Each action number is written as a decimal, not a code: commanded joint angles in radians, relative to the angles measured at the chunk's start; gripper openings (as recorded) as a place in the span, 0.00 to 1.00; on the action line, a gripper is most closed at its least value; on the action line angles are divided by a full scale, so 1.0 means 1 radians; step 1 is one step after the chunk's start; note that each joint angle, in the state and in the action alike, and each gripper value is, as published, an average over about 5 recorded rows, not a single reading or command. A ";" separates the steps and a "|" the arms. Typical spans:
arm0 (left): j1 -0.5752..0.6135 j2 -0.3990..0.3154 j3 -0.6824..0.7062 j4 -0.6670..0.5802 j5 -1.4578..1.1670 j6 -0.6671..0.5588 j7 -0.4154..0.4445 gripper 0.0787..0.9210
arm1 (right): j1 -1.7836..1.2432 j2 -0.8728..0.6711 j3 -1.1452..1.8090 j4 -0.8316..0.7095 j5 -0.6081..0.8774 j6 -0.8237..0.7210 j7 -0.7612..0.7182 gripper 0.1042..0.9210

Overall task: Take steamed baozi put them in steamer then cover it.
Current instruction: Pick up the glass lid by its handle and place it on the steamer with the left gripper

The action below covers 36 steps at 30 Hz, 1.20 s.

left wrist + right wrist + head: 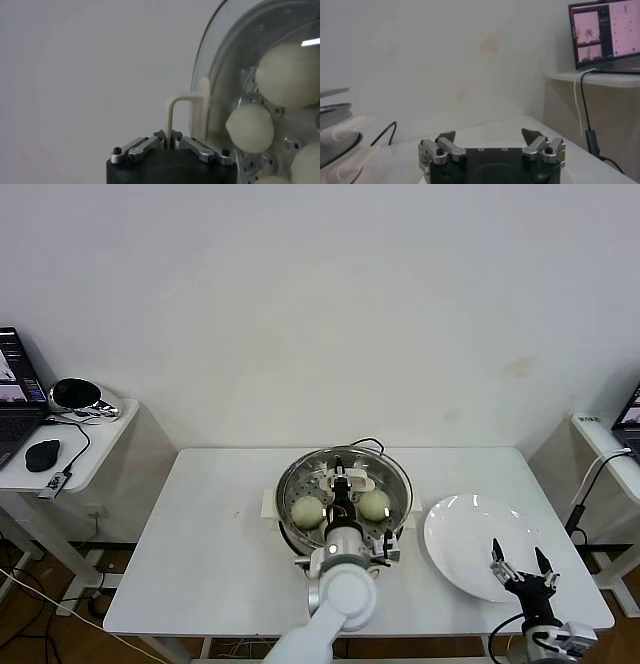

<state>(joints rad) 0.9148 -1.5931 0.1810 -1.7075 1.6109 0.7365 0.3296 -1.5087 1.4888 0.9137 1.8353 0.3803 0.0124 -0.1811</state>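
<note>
My left fingers (169, 139) pinch the cover (225, 60) by its handle over the steamer (344, 484), baozi (374, 504) already inside, so I judge seating it level and letting go comes next, while my right fingers (519, 568) wait spread above the plate (460, 529)

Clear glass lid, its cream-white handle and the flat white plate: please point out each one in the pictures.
Clear glass lid (227, 45): left wrist view, on the curved glass near its metal rim.
Cream-white handle (182, 100): left wrist view, on the top bar of the handle.
Flat white plate (462, 529): head view, on its bare surface.
</note>
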 commanded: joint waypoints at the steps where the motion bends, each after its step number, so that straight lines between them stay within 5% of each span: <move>1: 0.001 -0.006 -0.002 0.014 -0.010 0.044 -0.020 0.08 | 0.002 0.002 -0.001 0.000 -0.002 0.000 -0.001 0.88; 36: 0.011 0.026 -0.005 0.018 0.014 0.041 0.002 0.08 | -0.005 0.017 -0.014 -0.001 -0.020 0.007 -0.002 0.88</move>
<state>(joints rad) 0.9255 -1.5697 0.1733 -1.6897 1.6221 0.7356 0.3135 -1.5131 1.5049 0.9002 1.8327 0.3615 0.0190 -0.1835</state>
